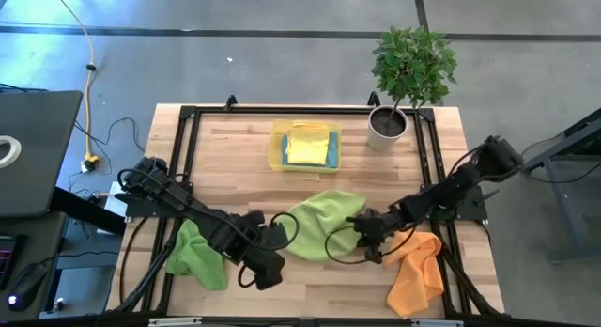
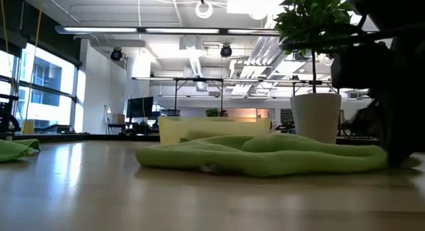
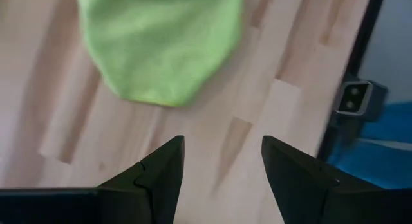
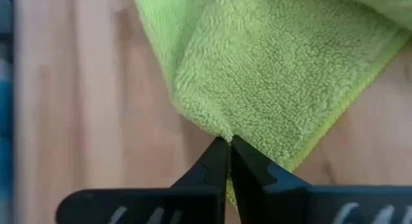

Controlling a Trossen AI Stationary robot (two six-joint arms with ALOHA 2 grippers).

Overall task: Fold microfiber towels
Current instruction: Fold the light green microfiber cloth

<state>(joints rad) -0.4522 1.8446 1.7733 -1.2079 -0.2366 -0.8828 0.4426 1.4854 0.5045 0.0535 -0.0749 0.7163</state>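
With our right gripper (image 4: 228, 141) fingers pinching only the green towel (image 1: 324, 224) edge and our left gripper (image 3: 222, 163) fingers spread, that thin bite could slip when lifted.

We are reaching our right arm in low from the table's right edge toward the middle, and our right gripper (image 4: 228, 141) is pressing its fingers (image 4: 207, 161) together, pinching a fold of the green towel (image 4: 277, 76). We are stretching our left arm along the near left side, and our left gripper (image 3: 222, 163) is hovering with its fingers (image 3: 161, 172) about half open, gripping nothing.
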